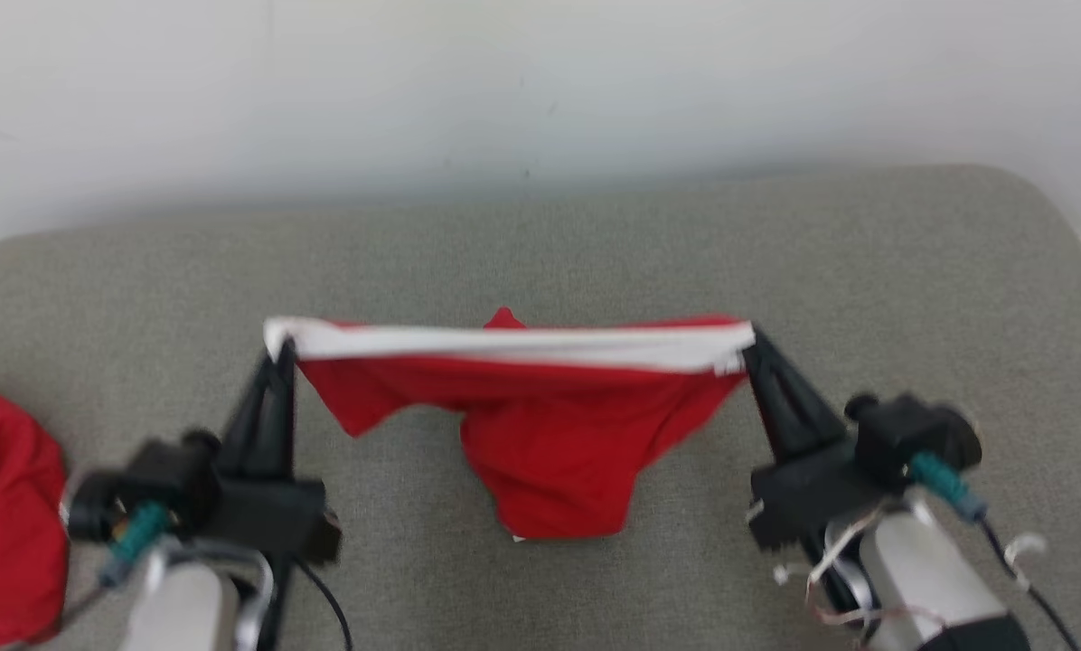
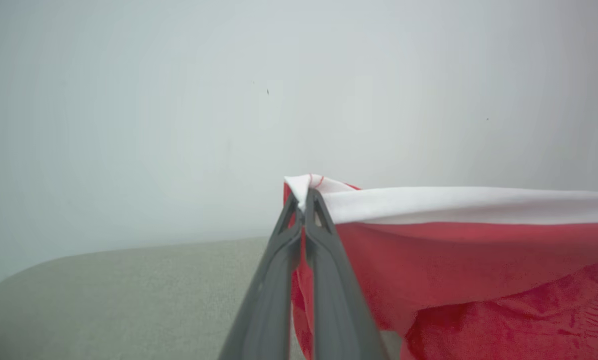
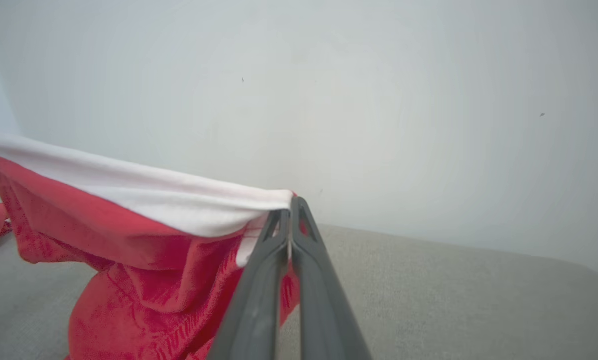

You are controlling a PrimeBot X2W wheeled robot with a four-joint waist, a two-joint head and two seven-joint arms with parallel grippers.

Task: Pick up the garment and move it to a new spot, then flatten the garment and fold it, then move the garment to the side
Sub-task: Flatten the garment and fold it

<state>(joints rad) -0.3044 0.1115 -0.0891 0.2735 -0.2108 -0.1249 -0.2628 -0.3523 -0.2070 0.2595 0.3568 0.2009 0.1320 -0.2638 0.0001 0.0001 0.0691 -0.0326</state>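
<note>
At the lower left edge lay a second red cloth (image 1: 3, 506). The left pincer (image 1: 280, 353) was clamped on one corner of the waistband (image 1: 513, 344). The garment (image 1: 549, 443) hung mid-frame over the tabletop (image 1: 595, 244). The right pincer (image 1: 750, 342) pinched the other corner, probably to stretch it taut for laying flat. Two pincers, two red cloths.

Place: a plain indoor room, bare like a test space; the exact kind cannot be told.
Surface: grey fabric-covered cushion (image 1: 540, 262) with rounded far corners.
Backdrop: blank white wall (image 1: 540, 81) along its far edge.
Left edge: a red cloth (image 1: 7, 506).
</note>
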